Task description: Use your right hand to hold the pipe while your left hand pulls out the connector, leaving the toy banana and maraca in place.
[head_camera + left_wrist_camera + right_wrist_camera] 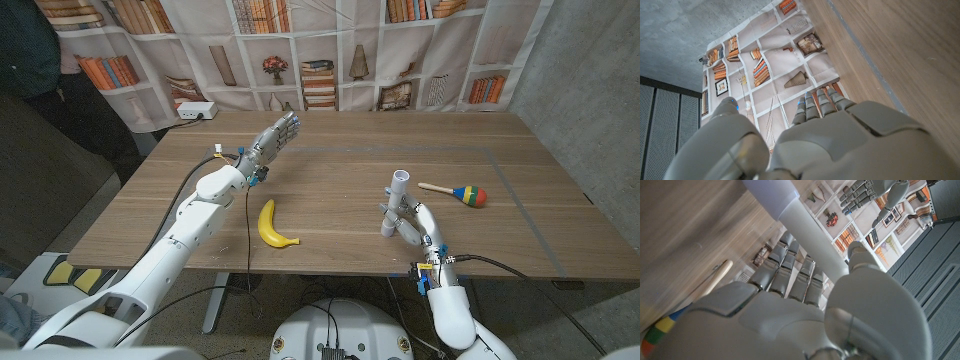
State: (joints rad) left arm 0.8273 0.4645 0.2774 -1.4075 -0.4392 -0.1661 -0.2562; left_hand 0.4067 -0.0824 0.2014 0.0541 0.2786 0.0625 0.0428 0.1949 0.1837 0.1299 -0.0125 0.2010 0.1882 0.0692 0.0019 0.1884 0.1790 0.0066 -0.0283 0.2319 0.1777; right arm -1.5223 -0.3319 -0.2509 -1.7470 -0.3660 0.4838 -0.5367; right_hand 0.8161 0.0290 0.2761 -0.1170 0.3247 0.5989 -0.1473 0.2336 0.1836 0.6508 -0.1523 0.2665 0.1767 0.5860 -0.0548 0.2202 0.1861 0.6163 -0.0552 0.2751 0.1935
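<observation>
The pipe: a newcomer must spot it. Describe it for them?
On the wooden table, look near the front edge at the right hand. The white pipe stands between its fingers, the only upright thing; the banana and maraca lie flat.

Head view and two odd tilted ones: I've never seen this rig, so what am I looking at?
A two-armed robot stands at a wooden table. One camera looks down from its head; the other two sit on its wrists, so they look turned. Its right hand holds an upright white pipe; its fingers wrap the pipe. Its left hand is raised, holding nothing. On the table lie a toy banana and a maraca.
</observation>
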